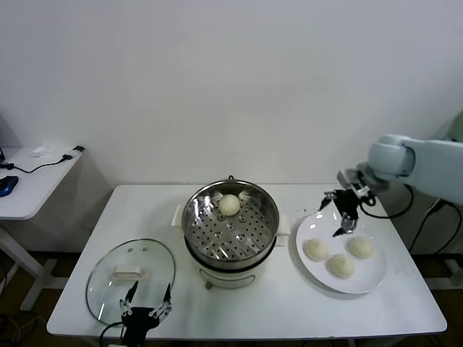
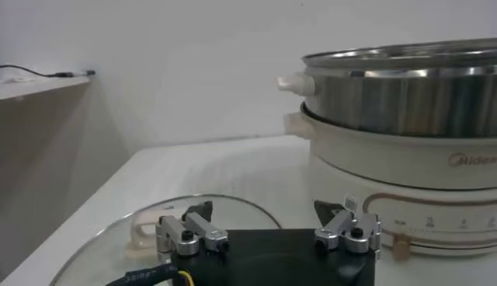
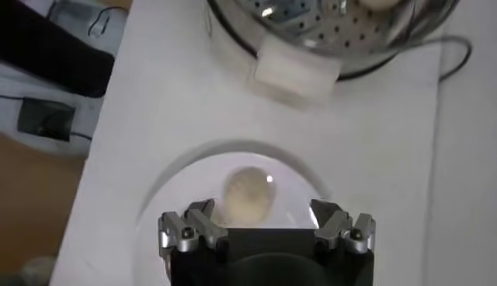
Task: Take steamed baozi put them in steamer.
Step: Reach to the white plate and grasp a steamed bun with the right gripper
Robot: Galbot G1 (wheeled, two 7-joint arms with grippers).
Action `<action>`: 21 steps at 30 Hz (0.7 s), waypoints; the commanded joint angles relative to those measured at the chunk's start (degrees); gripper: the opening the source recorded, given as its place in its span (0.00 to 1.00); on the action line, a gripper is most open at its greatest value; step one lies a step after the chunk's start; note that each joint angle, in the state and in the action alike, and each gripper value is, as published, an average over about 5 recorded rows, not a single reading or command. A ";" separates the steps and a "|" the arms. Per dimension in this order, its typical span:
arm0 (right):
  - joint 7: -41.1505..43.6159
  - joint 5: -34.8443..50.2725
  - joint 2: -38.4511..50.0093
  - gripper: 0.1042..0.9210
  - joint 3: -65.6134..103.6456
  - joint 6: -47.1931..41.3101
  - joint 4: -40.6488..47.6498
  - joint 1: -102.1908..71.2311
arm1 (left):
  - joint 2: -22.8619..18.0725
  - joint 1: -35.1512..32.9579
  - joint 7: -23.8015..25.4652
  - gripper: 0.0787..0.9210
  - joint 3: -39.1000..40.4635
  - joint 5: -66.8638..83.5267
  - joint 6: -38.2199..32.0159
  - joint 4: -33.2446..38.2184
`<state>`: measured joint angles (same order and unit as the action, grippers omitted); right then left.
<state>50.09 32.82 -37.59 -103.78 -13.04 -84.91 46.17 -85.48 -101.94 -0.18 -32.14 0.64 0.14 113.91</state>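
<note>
Right gripper (image 1: pixel 341 215): jaws open, empty, above plate (image 1: pixel 372 278) near right edge.
Left gripper (image 1: pixel 147 296): open, empty, front-left corner.
Steamer (image 1: pixel 269 210): one bun (image 1: pixel 229 204) inside.
Plate: three buns (image 1: pixel 341 265).

Steamer (image 1: pixel 231 233): round, shiny steel basket with perforated floor, seated upright on a white pot base. One baozi (image 1: pixel 229 204), cream-white and domed, rests inside at its far edge. Three baozi (image 1: pixel 340 265) lie clustered right of the steamer.

Bright even light, soft shadows, wrist views blurred
</note>
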 commanded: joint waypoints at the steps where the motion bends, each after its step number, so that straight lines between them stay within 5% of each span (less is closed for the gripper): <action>1: -4.90 -1.37 2.96 0.88 6.98 -9.56 1.86 -13.66 | -0.45 -0.42 -0.16 0.88 0.06 -0.06 -0.12 -0.05; 21: -7.59 -5.88 -7.26 0.88 19.72 -9.43 14.78 -27.94 | -0.67 -0.11 -0.47 0.88 0.02 -0.05 -0.06 -1.21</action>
<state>43.63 28.37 -41.24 -88.31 -21.49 -74.84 23.72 -86.09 -102.16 -0.58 -32.19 0.57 0.05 113.18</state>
